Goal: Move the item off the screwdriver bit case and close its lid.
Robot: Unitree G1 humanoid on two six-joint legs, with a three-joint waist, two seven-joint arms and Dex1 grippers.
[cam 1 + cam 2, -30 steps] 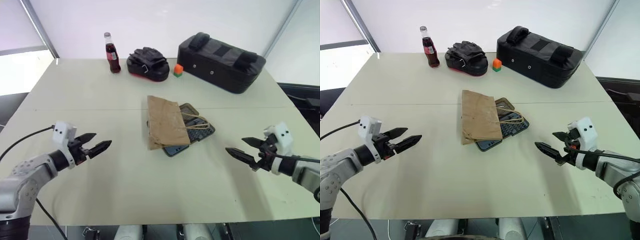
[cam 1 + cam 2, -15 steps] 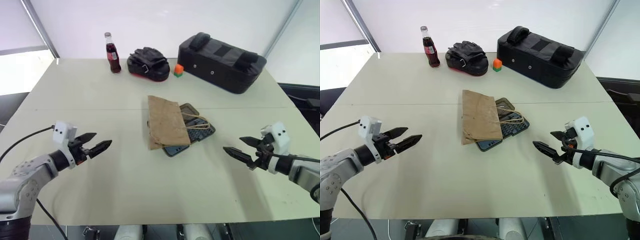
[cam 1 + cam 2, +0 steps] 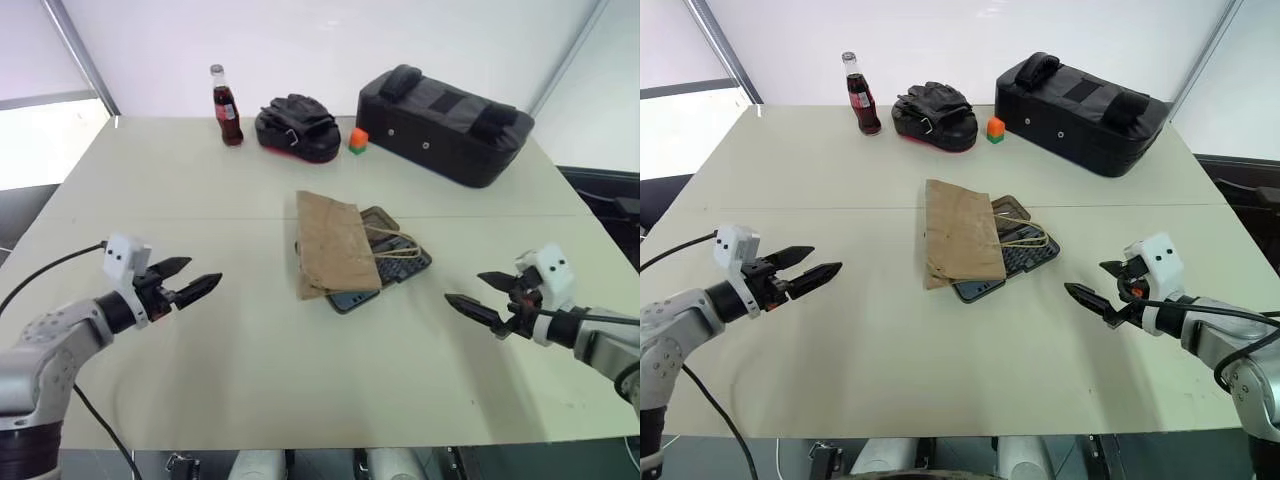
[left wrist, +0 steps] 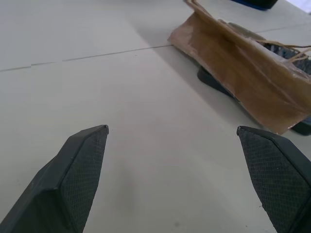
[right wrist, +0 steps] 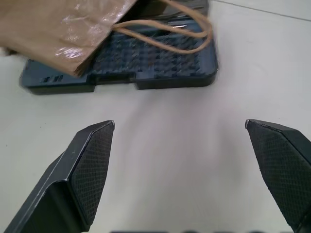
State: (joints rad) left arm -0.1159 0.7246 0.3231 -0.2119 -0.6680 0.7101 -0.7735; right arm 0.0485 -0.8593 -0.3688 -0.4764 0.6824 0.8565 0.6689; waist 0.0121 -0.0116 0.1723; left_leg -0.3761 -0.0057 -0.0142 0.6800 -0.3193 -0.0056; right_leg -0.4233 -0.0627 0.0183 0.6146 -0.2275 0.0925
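Table [image 3: 250, 350]: pale and flat, bearing every item below.
Bag [image 3: 335, 245]: brown paper, lying flat at mid-table on top of the case. Its long axis runs from the near side to the far side, tilted slightly. Its two cord handles [image 3: 398, 246] trail to the robot's right, across the open tray.
Case [image 3: 403, 266]: dark, lying open beneath the bag. The bag hides its left part; the ribbed bit tray shows to the right of the bag, and one corner juts out at the bag's near end.
Left gripper [image 3: 204, 272]: above the table, well to the left of the bag, pointing toward it. Its fingers [image 4: 81, 162] are spread and empty.
Right gripper [image 3: 463, 287]: above the table, near the case on its right, pointing toward it. Its fingers [image 5: 91, 162] are spread wide with nothing between them — the tray and handles lie just ahead of them.
Bottle [image 3: 226, 105]: upright at the far edge, with dark contents.
Gloves [image 3: 296, 125]: a black heap just right of the bottle.
Block [image 3: 356, 140]: small, orange over green — between the gloves and the holdall.
Holdall [image 3: 445, 112]: large and black, in the far right corner.
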